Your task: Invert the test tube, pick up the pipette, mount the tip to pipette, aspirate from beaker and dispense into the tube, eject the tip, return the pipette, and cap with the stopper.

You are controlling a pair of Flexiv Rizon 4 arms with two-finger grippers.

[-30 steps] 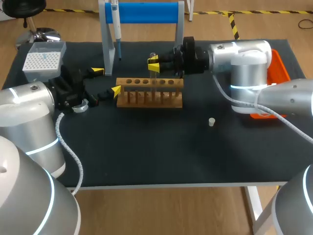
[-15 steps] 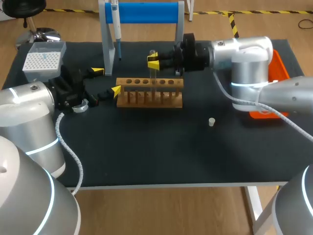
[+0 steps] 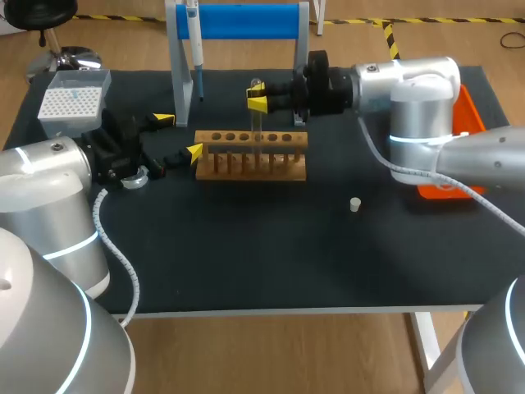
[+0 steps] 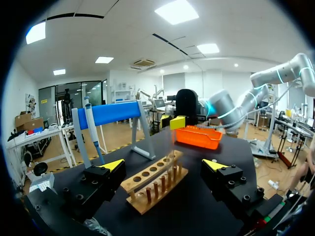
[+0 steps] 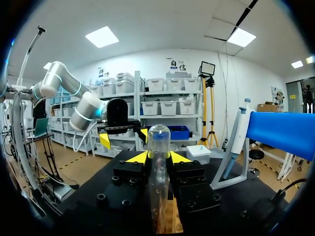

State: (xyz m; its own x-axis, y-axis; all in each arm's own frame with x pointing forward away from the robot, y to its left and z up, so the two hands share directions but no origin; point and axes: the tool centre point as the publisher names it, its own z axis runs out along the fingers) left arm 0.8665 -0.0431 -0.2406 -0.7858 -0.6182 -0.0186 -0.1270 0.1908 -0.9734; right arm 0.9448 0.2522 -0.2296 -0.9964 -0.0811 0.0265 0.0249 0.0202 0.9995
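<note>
Right arm: our right gripper [image 3: 257, 98] is holding the test tube [image 3: 257, 123] upside down over the wooden rack [image 3: 250, 156]. Both yellow fingertips [image 5: 138, 158] are pressing on the glass from opposite sides, closed to the tube's width. In the right wrist view the test tube [image 5: 158, 140] is sitting squarely between them, its rounded end poking out past the tips. Its lower end is reaching the rack's top board; we cannot tell whether it is inside a hole.

Left arm: our left gripper [image 3: 176, 135] is hovering just beside the rack's end, fingers spread wide and holding nothing.

The pipette [image 3: 195, 45] is hanging on the blue stand [image 3: 238, 20]. The stopper [image 3: 354, 204] is lying on the table [image 3: 246, 246], well apart from the rack
</note>
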